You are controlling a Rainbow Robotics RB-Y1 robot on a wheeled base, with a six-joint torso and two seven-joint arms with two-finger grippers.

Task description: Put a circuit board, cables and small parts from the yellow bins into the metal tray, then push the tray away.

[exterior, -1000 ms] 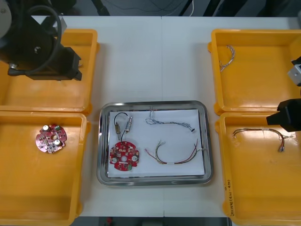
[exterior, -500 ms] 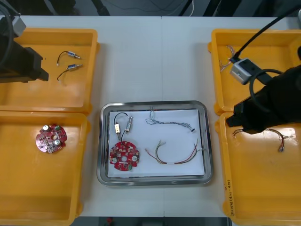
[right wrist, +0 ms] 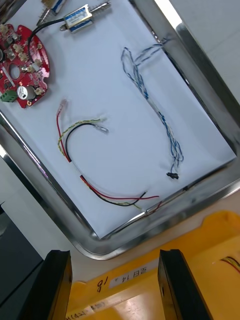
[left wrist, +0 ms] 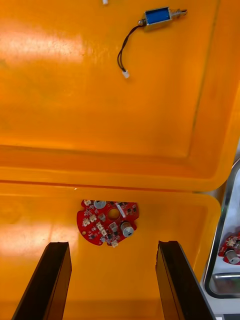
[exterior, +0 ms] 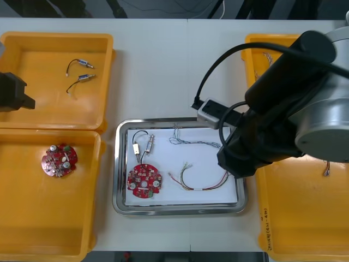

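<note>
light table (exterior: pixel 163 65) runs under everything, with yellow bins (exterior: pixel 49 213) along its left and right edges and the metal tray (exterior: pixel 174 209) between them, close to the near edge. the tray looks loaded: a red circuit board (exterior: pixel 144 180) lies in its near-left corner, small metal parts (exterior: pixel 143 144) with a black lead in the far-left corner, a twisted blue and white cable (exterior: pixel 193 142) along the far edge, and a red and yellow cable (exterior: pixel 203 182) toward the near-right corner, all on white lining.

the right gripper (right wrist: pixel 114 255) hangs by the tray's near-right corner, its black fingers (right wrist: pixel 56 285) spread wide with nothing between them. they are above the tray's right edge. the left gripper (left wrist: pixel 112 246) moves at the table's left edge, jaws likewise apart and empty, above the wall between the two left bins, where a second circuit board (exterior: pixel 59 160) and two more small parts (exterior: pixel 79 77) lie.

judging by the contents, filling is done and the push is the step in hand. the next move calls for lowering the right fingers against the tray's near rim and driving it straight toward the table's far edge, keeping to the lane between the bins. loose cables could slide if the shove is abrupt.
</note>
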